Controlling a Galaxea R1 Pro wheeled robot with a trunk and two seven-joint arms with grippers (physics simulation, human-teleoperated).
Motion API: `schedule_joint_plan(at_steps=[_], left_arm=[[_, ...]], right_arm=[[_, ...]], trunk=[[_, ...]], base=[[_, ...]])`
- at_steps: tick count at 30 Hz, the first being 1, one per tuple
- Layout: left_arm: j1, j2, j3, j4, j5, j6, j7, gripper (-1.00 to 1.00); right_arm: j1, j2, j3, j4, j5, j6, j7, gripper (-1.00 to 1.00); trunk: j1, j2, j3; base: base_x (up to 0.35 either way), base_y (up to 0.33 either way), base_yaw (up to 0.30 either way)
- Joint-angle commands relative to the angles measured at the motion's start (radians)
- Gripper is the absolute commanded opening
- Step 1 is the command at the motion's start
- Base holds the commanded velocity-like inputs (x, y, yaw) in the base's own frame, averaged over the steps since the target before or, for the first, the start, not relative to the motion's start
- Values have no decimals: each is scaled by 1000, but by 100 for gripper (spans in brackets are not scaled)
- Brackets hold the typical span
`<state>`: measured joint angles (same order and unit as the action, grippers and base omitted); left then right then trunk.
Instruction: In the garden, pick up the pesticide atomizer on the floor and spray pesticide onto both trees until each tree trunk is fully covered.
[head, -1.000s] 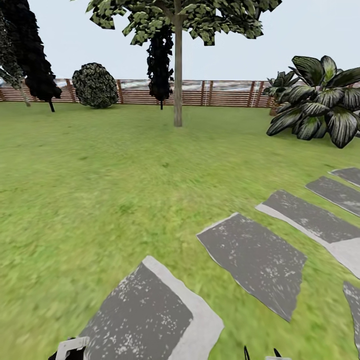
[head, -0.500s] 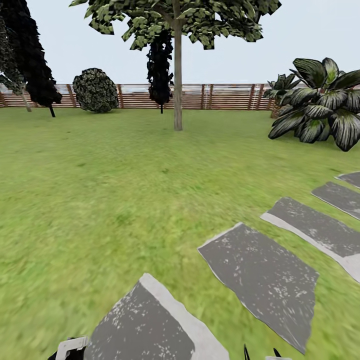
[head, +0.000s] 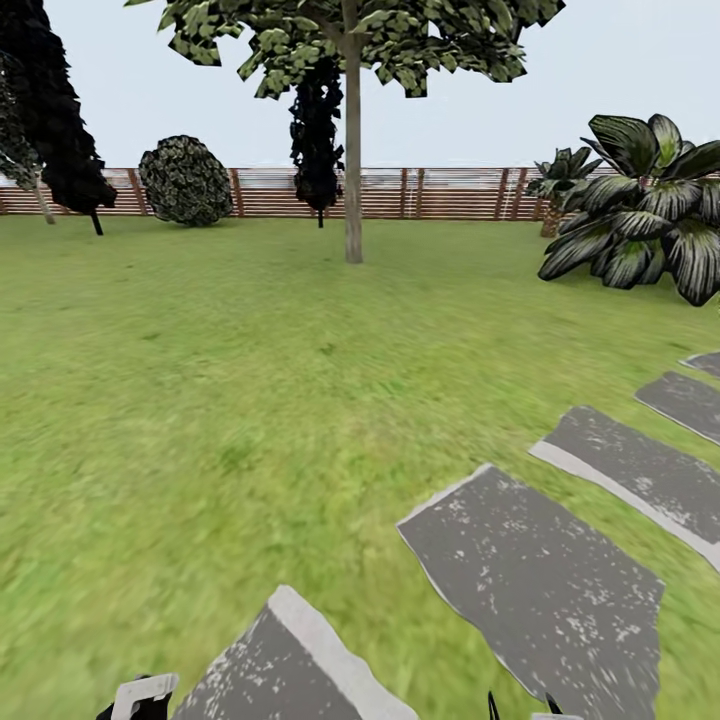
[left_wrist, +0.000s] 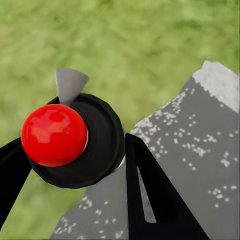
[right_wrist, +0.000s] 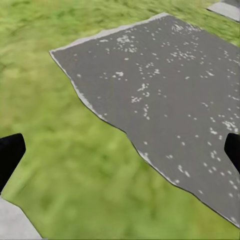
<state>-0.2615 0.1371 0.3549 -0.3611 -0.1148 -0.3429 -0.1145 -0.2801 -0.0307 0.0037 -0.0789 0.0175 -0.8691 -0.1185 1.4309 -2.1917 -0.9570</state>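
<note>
In the left wrist view my left gripper is shut on the pesticide atomizer, a round black bottle seen from above with a red ball on top and a thin grey spray head. Grass and a grey stone lie below it. In the head view a white tab of the left gripper peeks in at the bottom edge. Far ahead across the lawn stands one tree, its straight pale tree trunk under a leafy crown. My right gripper is open over grass and a stone, holding nothing.
Grey stepping stones run from the bottom middle of the head view to its right edge. A brown slat fence closes the back. A round bush, dark conifers and a broad-leaved plant stand along the edges.
The whole head view has shifted: the stepping stones slid down and right in the picture and the tree looks slightly nearer, so the camera moved forward. Both grippers keep their places.
</note>
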Motion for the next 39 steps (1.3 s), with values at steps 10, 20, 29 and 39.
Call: schedule_joint_plan(at_steps=[10, 20, 29, 39], left_arm=[[-1, -1, 9, 1, -10, -4, -5, -100], [-1, -1, 9, 1, -11, -4, -5, -100], [-1, -1, 9, 1, -10, -4, -5, -100], [-1, -1, 9, 1, -10, -4, -5, -100]], right_arm=[[0, 0, 1, 1, 2, -2, -4, 100], [0, 0, 1, 1, 2, -2, -4, 100], [0, 0, 1, 1, 2, -2, -4, 100], [-1, 0, 1, 1, 2, -2, -4, 100]], trunk=[[0, 0, -1], [0, 0, -1], [0, 0, -9], [0, 0, -13]], base=[[340, 0, -7], [340, 0, 0], [340, 0, 0], [340, 0, 0]])
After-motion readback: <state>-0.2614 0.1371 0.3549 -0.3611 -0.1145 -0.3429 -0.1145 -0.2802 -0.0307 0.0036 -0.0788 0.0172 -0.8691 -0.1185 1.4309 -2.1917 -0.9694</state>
